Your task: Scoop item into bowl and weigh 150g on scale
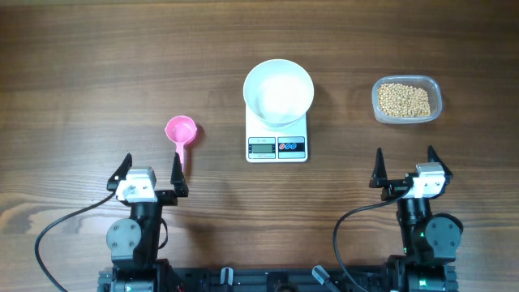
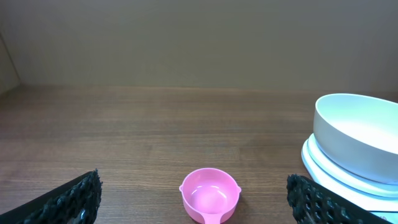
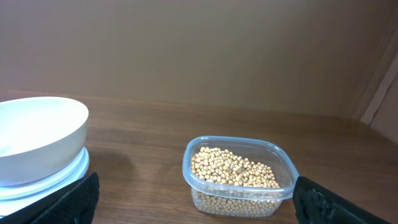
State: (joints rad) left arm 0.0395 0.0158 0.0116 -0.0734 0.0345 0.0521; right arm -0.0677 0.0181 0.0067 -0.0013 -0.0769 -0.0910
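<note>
1. Where the table (image 1: pixel 97 65) reaches its far right, the beans (image 1: pixel 403 99) lie in a clear plastic container (image 1: pixel 435 91). They are pale, round, and fill the tub to below its rim.
2. The container stands apart from the scale (image 1: pixel 276 148), to its right, and touches nothing else.
3. The white bowl (image 1: pixel 278 92) sits on the scale's platform at the table's centre. Its interior shows plain white from overhead.
4. The scale's display and buttons face the robot. The reading is too small to tell.
5. The pink scoop (image 1: pixel 181 130) lies left of the scale, apart from it, cup upward, with its handle pointing toward the robot.
6. The right gripper (image 1: pixel 405 162) hovers near the table's front edge, well short of the container. Its fingers are spread wide and hold nothing. The right wrist view shows the container centred ahead, with the bowl at the left.
7. The left gripper (image 1: pixel 149 166) sits at the front left, its fingers (image 2: pixel 74 198) parted with nothing between them. The end of the scoop handle lies just beside its right finger. Contact cannot be judged.
</note>
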